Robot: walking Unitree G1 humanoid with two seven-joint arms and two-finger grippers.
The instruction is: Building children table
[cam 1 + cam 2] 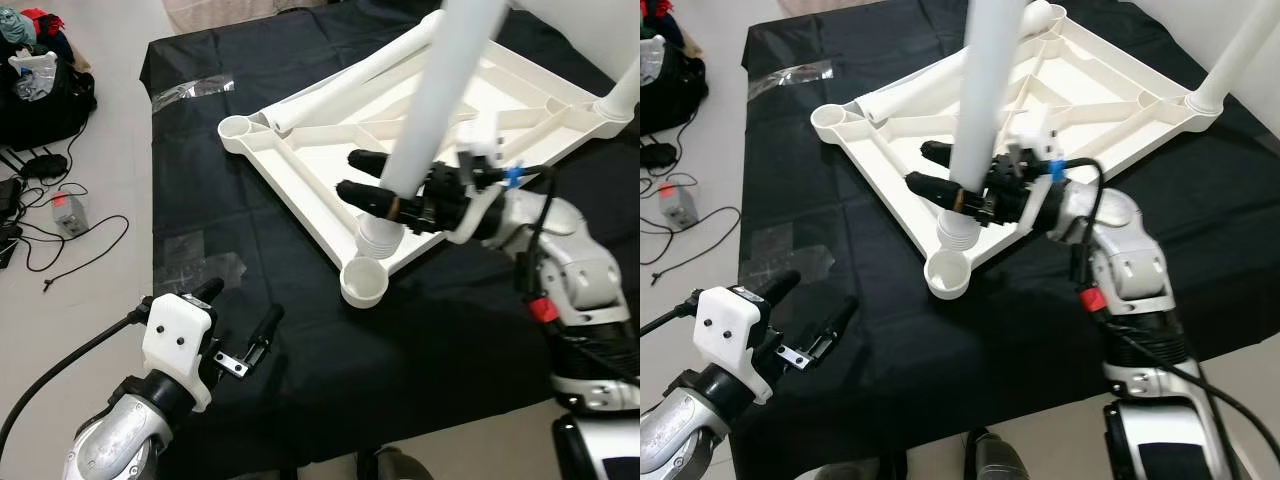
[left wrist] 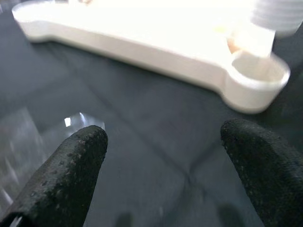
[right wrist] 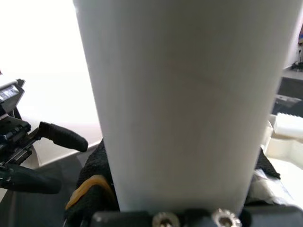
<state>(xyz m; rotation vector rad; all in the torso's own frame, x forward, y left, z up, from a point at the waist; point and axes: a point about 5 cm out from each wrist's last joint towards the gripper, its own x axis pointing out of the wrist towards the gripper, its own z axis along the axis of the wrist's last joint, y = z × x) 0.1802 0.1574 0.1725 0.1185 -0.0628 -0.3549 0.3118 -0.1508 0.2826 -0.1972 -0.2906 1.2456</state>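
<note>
Left eye view shows the right gripper (image 1: 372, 185) clasping a white leg (image 1: 440, 90) above the nearest corner socket (image 1: 364, 283) of the upturned tabletop (image 1: 300, 185), one leg already standing, another lying loose, left gripper (image 1: 240, 320) spread idle.

Count: 1 white tabletop (image 1: 330, 190), upside down, frame centre. 3 white legs: one gripped near centre (image 1: 440, 90), one lying along the upper-left edge (image 1: 350, 85), one at the far right corner (image 1: 625, 85). 1 empty corner socket (image 1: 364, 282) lower centre. 2 grippers: left (image 1: 240, 325), right (image 1: 362, 178). 1 black cloth (image 1: 300, 350).
</note>
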